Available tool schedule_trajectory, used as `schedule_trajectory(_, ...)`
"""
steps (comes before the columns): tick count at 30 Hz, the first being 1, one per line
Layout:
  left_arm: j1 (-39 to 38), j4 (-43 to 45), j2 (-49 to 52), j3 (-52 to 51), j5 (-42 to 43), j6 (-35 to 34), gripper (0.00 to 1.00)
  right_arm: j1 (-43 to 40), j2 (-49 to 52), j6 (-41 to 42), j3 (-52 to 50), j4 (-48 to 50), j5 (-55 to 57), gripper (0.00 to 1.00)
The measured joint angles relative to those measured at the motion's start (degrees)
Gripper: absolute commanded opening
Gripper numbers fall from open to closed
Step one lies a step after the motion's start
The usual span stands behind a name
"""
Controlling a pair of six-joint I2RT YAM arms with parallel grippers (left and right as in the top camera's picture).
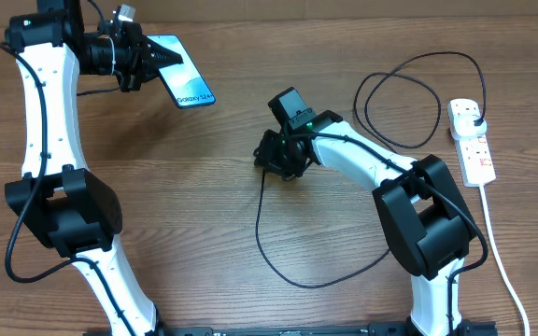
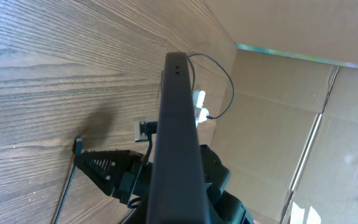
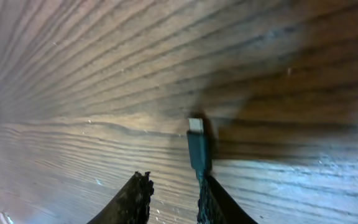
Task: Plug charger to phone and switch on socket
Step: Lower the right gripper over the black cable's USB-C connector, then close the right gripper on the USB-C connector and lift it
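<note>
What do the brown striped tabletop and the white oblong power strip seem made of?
Brown striped tabletop: wood or wood-look laminate, matte; grain lines show. White oblong power strip: probably moulded plastic, smooth; uniform white casing.

Robot lab bench, wood-grain table (image 1: 194,187), cardboard screens (image 2: 272,124)

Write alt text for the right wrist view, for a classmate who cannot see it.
The charger lies on the wooden table, its black connector's silver tip pointing away from the camera. The right gripper sits just behind it at the bottom edge, its two black fingers apart, one right beside the cable.
</note>
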Motion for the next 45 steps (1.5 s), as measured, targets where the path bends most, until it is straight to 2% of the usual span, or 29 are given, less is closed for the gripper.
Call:
schedule_trajectory(25,0.00,-1.51,0.00,0.00,-0.61,0.13,0.04,0.00,1.11,1.31,-1.49,0.52,-0.57,0.27)
schedule_trajectory(33,0.00,-1.73,0.00,0.00,-0.81,0.55,0.04,0.00,1.42,1.38,-1.49,0.48,-1.01,0.15)
schedule_trajectory(36,0.00,-1.73,0.00,0.00,-0.81,0.55,0.04,0.04,1.53,1.40,-1.49,0.44,-1.01,0.05)
schedule_trajectory(45,0.00,-2.93,0.00,0.00,-0.83,1.18,0.04,0.20,1.88,-2.19,-1.46,1.01,-0.90,0.04)
